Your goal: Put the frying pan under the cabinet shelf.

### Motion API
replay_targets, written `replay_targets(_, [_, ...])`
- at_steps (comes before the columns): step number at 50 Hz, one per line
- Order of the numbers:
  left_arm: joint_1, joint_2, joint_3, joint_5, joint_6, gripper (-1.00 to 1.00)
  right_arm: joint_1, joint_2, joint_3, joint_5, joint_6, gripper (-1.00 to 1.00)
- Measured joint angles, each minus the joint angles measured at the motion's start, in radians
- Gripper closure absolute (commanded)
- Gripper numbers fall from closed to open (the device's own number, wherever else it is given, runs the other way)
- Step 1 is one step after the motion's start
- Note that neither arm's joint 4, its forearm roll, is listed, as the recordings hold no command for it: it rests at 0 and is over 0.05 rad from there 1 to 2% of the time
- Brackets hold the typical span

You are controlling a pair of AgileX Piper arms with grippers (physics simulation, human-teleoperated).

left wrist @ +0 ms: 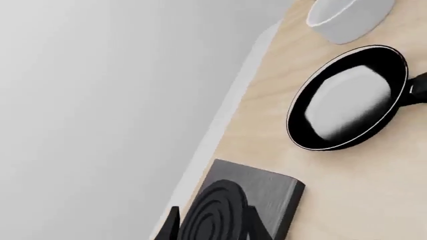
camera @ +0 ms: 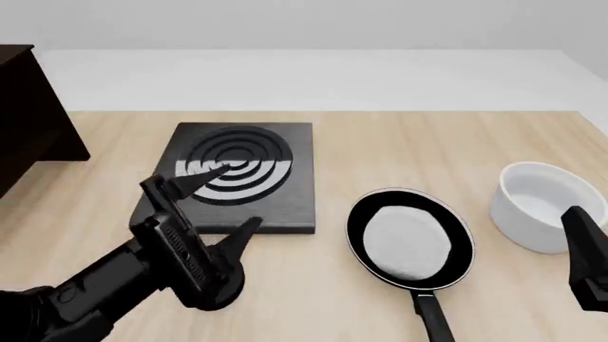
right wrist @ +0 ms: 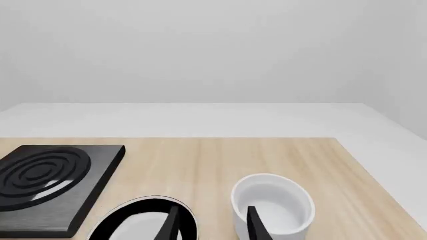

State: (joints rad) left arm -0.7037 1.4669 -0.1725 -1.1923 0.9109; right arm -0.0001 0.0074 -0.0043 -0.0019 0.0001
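Observation:
The frying pan (camera: 409, 241) lies flat on the table at the front right, its long black handle (camera: 432, 320) pointing toward the near edge. It also shows in the left wrist view (left wrist: 347, 97) and partly in the right wrist view (right wrist: 143, 222). The cabinet shelf (camera: 28, 107) stands at the far left edge, dark and tall, and is cut off by the frame. My left gripper (camera: 216, 206) is open and empty, hovering over the near edge of the stove plate, left of the pan. My right gripper (right wrist: 212, 225) is open and empty, near the bowl, right of the pan.
A square black stove plate (camera: 238, 174) with concentric rings lies between the cabinet and the pan. A white bowl (camera: 543, 206) stands right of the pan, close to my right gripper. The table's far edge meets a pale floor behind.

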Motion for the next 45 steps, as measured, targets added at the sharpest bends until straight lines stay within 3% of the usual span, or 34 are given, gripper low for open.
replay_targets(23, [-0.205,0.228,-0.091,-0.025,0.193,-1.00,0.000,0.000,0.000,0.000,0.000,-1.00])
replay_targets(45, [-0.308,0.386,-0.154,-0.027,0.258,-1.00,0.000,0.000,0.000,0.000,0.000,-1.00])
